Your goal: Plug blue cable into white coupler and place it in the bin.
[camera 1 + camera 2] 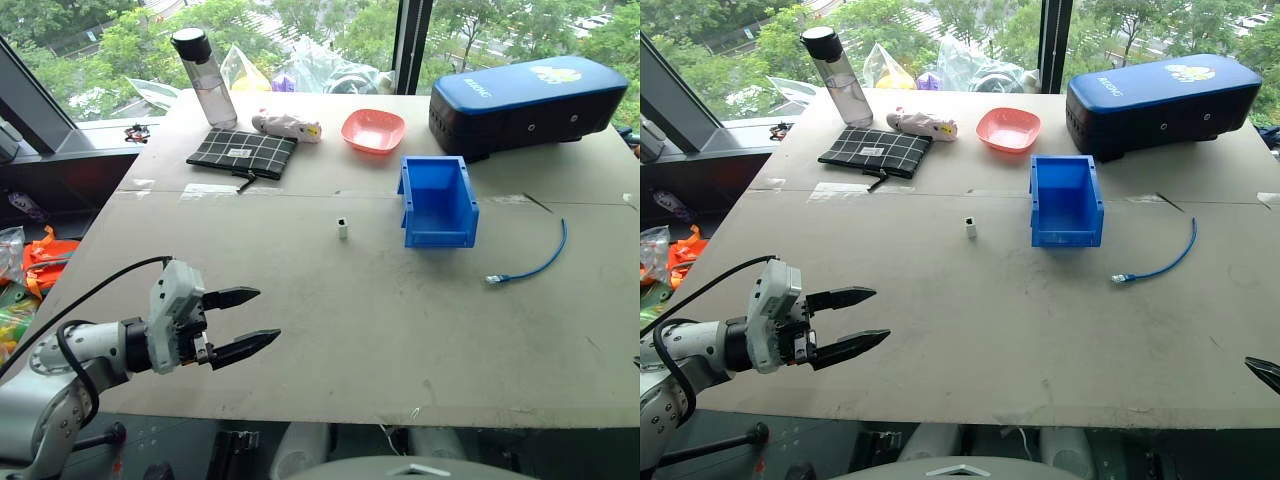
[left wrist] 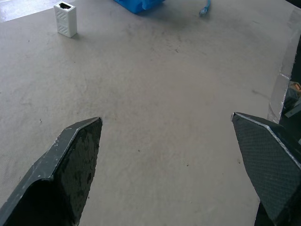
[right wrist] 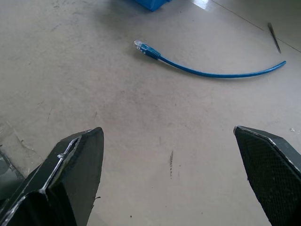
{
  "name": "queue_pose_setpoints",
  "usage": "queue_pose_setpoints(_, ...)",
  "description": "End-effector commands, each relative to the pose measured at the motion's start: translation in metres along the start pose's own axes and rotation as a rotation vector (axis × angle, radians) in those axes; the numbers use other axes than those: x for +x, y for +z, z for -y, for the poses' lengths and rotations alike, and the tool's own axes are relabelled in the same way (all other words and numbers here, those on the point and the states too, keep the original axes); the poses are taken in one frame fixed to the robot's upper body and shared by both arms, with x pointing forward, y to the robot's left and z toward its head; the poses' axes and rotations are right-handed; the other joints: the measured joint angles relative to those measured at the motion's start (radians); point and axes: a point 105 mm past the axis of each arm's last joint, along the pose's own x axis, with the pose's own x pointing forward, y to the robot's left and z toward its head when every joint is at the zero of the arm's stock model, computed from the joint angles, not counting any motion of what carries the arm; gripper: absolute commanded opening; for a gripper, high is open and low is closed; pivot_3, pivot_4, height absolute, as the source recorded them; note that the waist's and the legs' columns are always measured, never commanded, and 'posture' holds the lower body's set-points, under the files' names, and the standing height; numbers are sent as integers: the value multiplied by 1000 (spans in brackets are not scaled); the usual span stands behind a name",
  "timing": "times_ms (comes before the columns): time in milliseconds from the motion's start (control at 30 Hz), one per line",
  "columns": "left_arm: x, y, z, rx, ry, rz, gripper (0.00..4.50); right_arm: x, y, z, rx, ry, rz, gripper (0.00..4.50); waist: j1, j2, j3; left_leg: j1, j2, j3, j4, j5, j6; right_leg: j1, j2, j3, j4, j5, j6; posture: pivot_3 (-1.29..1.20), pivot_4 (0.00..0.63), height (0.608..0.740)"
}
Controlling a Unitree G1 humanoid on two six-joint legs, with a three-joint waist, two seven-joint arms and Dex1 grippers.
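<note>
The white coupler (image 1: 342,228) stands upright near the middle of the table, its dark socket facing up (image 2: 65,19). The blue bin (image 1: 440,238) sits to its right, empty, with the lowered lip toward me. Further right the blue cable (image 1: 535,262) lies in a loose curve, its clear plug (image 3: 139,44) pointing toward the bin. My left gripper (image 1: 268,314) hovers open over the table's front left, well short of the coupler, holding nothing. My right gripper (image 3: 167,128) is open and empty above the table, with the cable lying ahead of it; one fingertip (image 1: 1262,371) shows at the front right edge.
At the back stand a pink bowl (image 1: 373,130), a large dark-blue case (image 1: 525,105), a water bottle (image 1: 205,75), a checked pouch (image 1: 242,152) and a small soft toy (image 1: 287,125). A taped seam (image 1: 210,188) crosses the table behind the bin.
</note>
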Motion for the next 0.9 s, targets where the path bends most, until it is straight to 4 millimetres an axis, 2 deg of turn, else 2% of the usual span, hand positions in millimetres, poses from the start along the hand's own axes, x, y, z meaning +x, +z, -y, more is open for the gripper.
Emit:
queue_pose_setpoints(33,1,15,0,45,10,51,4465,3,8,2,-26,11,15,4500,0,0,0,0,0,0,0,0,0,0,0,0,0,0,0,0,150,736)
queue_pose_setpoints(167,11,39,2,147,39,158,4465,20,18,4,-51,22,17,4500,0,0,0,0,0,1,1,0,0,0,0,1,0,1,-1,0,150,736)
queue_pose_setpoints(300,22,50,10,146,20,216,4465,44,39,-2,-113,77,41,4500,-1,1,0,0,0,1,1,0,0,0,0,1,-1,3,3,0,150,736)
queue_pose_setpoints(367,28,56,15,165,-4,235,4465,57,46,-3,-173,88,-12,4500,-1,1,0,0,0,1,1,0,0,0,0,1,-1,3,3,0,150,736)
queue_pose_setpoints(467,40,66,22,240,-53,254,4465,85,55,-12,-241,214,-135,4500,-1,1,0,0,0,1,2,0,0,0,0,1,0,3,3,0,150,736)
queue_pose_setpoints(533,45,69,25,248,-87,262,4465,101,56,-9,-333,261,-210,4500,-3,1,0,0,-1,1,4,0,0,0,1,0,-1,3,3,0,150,736)
queue_pose_setpoints(667,54,72,30,268,-138,269,4465,145,84,-10,-436,402,-238,4500,-10,2,2,-2,0,1,5,0,0,0,2,0,-2,4,2,0,150,736)
queue_pose_setpoints(800,59,77,31,272,-141,289,4465,168,90,-4,-454,454,-286,4500,0,1,3,-4,1,2,4,2,-4,-1,1,-4,-2,4,2,0,150,736)
queue_pose_setpoints(900,60,75,31,278,-127,289,4465,182,80,-1,-461,515,-369,4500,3,0,3,-6,2,2,4,2,-4,-1,-1,-8,-3,4,2,0,150,736)
